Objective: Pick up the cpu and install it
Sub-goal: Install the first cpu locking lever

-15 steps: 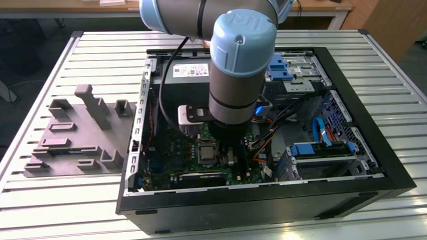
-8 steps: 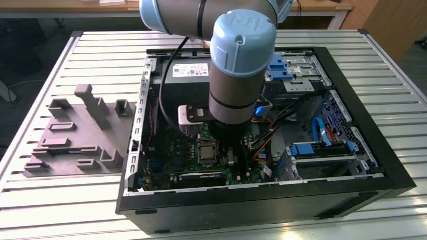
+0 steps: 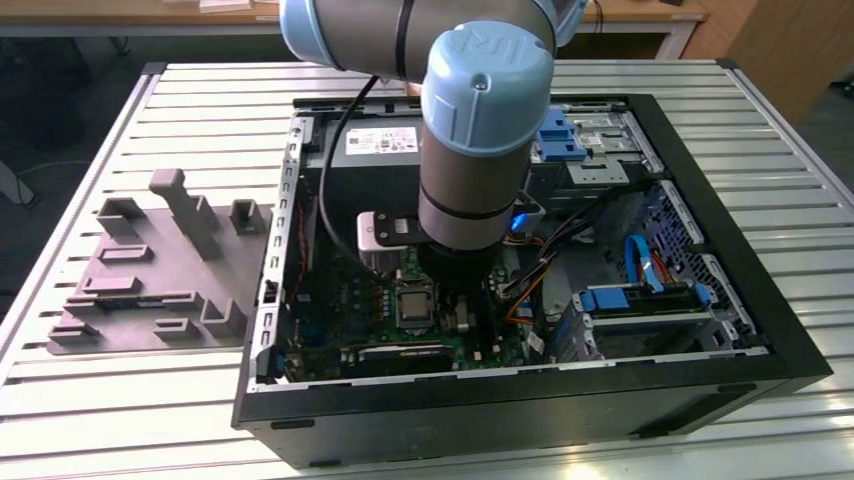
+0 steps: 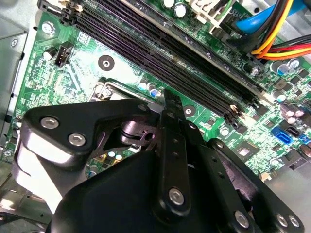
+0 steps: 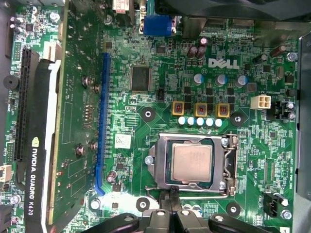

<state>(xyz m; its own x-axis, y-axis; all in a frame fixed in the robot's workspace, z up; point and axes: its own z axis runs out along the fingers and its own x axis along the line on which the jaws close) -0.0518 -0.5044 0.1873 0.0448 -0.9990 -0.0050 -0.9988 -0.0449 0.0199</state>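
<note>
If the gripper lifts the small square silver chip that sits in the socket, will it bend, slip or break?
The small flat square chip with silvery metal top and thin green rim looks rigid, so bending seems unlikely. Its smooth top and thin edges probably offer little grip. Lying flat inside the metal-framed socket, it cannot roll, but a tilted lift may harm the contacts underneath.

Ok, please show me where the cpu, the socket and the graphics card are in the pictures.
cpu (image 5: 191,163): first wrist view, middle of its silvery metal top.
socket (image 5: 231,165): first wrist view, metal frame beside the cpu.
graphics card (image 5: 73,121): first wrist view, green board face beside the blue slot.
</note>
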